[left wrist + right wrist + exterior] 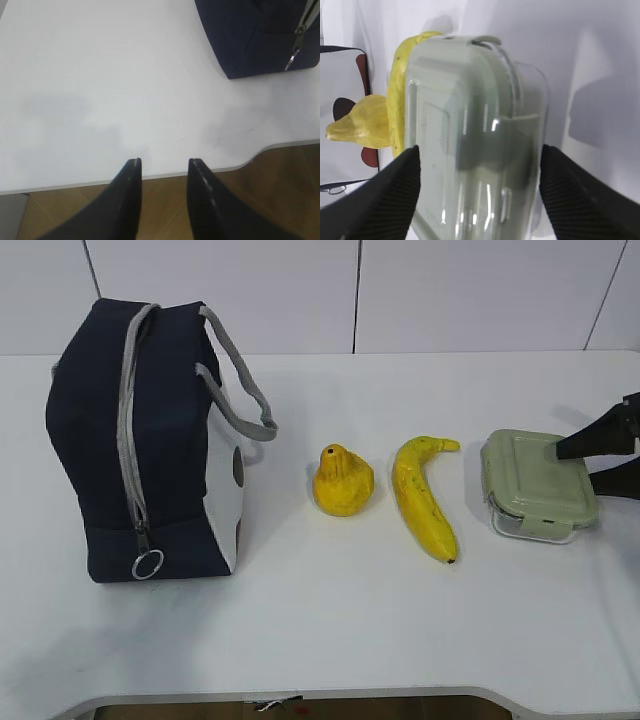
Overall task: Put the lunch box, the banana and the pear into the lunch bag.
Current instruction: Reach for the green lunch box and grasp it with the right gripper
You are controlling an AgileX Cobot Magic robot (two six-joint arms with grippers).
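From the front, the lunch bag (140, 440) stands zipped at the table's (330, 640) left, then pear (343, 481), banana (424, 496) and lunch box (538, 484) in a row; my right gripper (598, 454) reaches the box's far end.

My left gripper (164, 162) hangs partly open and empty over the table's front edge, bare surface ahead, the bag's corner top right.

My right jaws stand wide astride the box, not clamped.

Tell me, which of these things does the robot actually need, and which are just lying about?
Needed: lunch bag, pear, banana, lunch box, right gripper open around the box.
Lying about: nothing else on the white table.
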